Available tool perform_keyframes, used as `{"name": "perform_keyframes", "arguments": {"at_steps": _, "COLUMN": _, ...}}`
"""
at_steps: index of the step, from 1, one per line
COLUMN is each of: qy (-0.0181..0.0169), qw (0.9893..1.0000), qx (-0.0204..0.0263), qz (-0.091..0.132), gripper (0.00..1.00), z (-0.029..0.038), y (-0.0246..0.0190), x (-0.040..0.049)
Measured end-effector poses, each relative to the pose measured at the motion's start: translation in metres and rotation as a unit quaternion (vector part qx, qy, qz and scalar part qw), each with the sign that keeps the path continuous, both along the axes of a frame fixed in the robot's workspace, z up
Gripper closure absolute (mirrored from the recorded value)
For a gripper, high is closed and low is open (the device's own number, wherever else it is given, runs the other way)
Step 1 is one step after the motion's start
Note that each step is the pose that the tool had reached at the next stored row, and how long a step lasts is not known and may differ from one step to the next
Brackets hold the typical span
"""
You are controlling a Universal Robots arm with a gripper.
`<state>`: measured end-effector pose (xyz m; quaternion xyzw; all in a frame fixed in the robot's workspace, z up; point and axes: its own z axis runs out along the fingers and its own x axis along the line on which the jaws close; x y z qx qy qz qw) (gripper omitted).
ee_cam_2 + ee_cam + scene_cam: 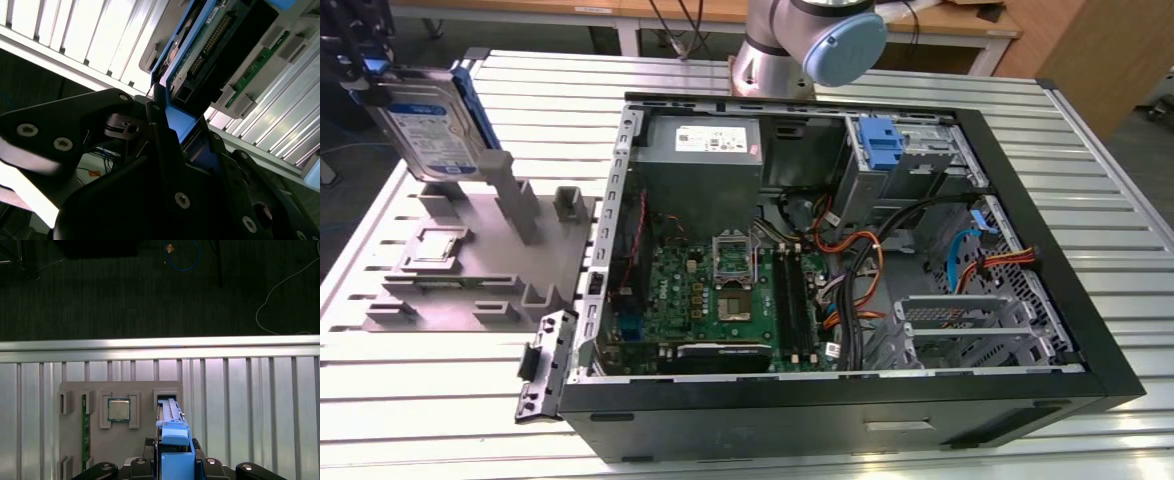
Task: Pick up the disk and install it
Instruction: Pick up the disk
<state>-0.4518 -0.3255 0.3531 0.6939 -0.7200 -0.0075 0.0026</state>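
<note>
Gripper [363, 78] at exterior view's far left, body cut off by frame edge. Fingers [159, 127] clamped narrow on blue side rail of disk [434, 125]. Disk upright, label facing camera, over back corner of grey fixture [467, 270], well apart from open computer case [854, 400]. Can't tell whether disk's lower edge sits in fixture slot or is clear of it. First wrist view: disk edge-on, label hidden; chip [118, 409] and green memory stick [85, 425] seated in fixture pockets.
</note>
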Motion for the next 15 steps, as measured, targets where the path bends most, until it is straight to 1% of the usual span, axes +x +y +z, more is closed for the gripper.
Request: {"name": "perform_keyframes", "arguments": {"at_steps": 15, "qy": 0.0000, "qw": 1.0000, "qx": 0.0000, "qz": 0.000, "gripper": 0.64, "z": 0.0034, "y": 0.0000, "x": 0.0000}}
